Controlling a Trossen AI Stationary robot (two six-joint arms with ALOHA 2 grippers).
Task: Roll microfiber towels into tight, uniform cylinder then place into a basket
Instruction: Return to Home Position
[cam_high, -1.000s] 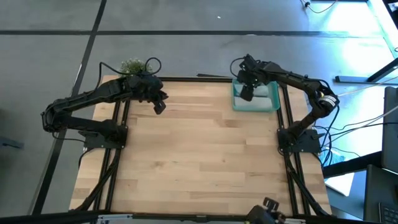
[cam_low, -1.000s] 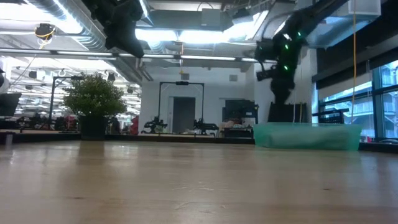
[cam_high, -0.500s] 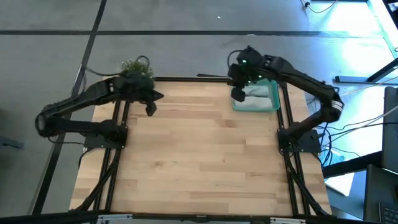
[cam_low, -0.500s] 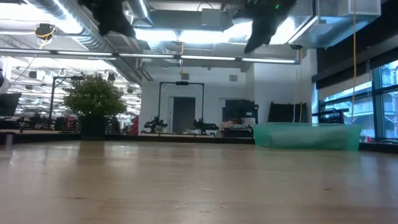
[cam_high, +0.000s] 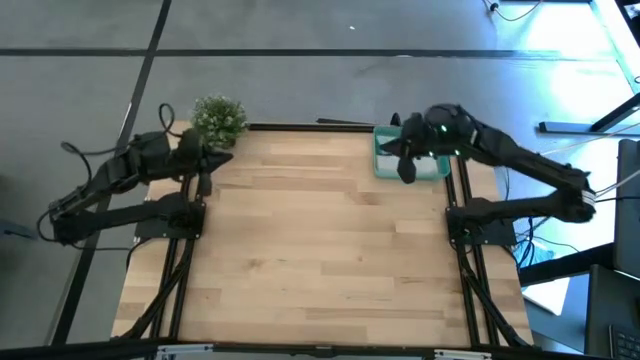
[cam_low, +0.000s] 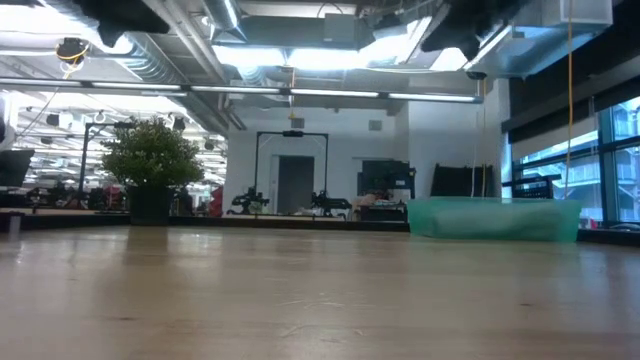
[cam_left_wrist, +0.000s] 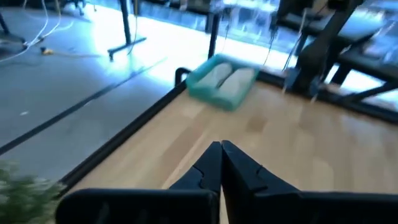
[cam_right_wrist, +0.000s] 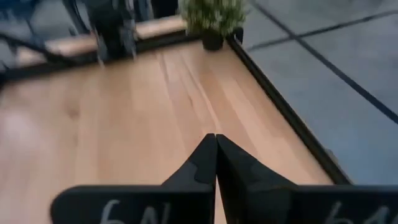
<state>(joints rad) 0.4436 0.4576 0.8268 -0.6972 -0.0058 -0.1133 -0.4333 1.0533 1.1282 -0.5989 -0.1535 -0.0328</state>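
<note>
Right gripper, fingers pressed together and empty, hung over the basket's edge. Left gripper, likewise closed, hovered near the plant. Both towels lay rolled in the basket. This looked like the homing step, and the arms need only fold back.

Both arms were matte black, built of slim jointed links. The left arm carried a thin looped cable; the right arm showed a small green light. The right hand had tapered fingers and white lettering.
</note>
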